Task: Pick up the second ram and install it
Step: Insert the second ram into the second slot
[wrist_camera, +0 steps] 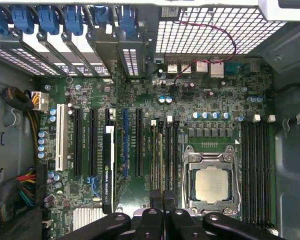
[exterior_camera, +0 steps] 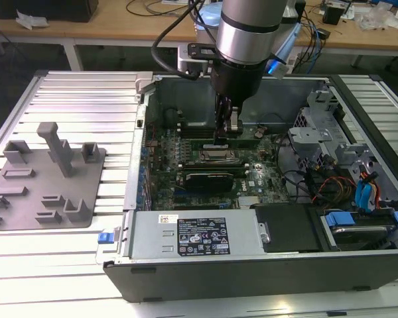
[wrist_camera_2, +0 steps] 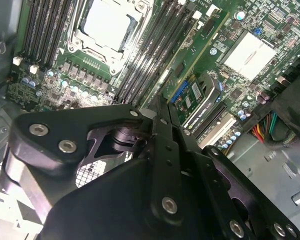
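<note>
We see the gripper (wrist_camera: pixel 163 196), fingers pressed close together, around the middle of the second ram (wrist_camera: pixel 160 160), which it holds in the air, not yet in its slot, and we think a good push here goes straight down, slow, no tilt.

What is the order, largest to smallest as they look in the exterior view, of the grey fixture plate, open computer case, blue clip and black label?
1. open computer case
2. grey fixture plate
3. black label
4. blue clip

The gaps are clear.
</note>
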Controlling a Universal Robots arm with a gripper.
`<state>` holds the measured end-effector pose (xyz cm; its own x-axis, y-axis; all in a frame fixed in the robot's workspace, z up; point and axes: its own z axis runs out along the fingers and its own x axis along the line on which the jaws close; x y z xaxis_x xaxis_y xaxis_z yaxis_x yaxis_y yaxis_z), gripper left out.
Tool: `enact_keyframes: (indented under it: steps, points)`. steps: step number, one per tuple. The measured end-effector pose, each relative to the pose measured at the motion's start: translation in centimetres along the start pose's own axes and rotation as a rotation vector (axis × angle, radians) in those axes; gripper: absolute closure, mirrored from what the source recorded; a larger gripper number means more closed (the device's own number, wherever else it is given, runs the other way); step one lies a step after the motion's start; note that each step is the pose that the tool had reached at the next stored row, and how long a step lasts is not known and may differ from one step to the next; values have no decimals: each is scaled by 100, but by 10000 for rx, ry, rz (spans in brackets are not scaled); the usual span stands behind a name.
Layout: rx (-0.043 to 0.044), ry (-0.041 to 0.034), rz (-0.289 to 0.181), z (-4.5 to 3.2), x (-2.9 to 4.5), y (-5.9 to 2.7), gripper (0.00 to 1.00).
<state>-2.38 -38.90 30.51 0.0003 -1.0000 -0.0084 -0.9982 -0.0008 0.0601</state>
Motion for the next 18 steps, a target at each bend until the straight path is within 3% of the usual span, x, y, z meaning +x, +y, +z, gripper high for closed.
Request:
enact_keyframes:
  steps: [3, 10, 12, 18]
  points:
    - [-1, 5, 0, 0, 0, 0, 91]
    - [0, 5, 0, 93, 1, -6, 91]
    - [0, 21, 1, 173, 2, -11, 91]
    - [-1, 46, 3, 299, 2, -18, 91]
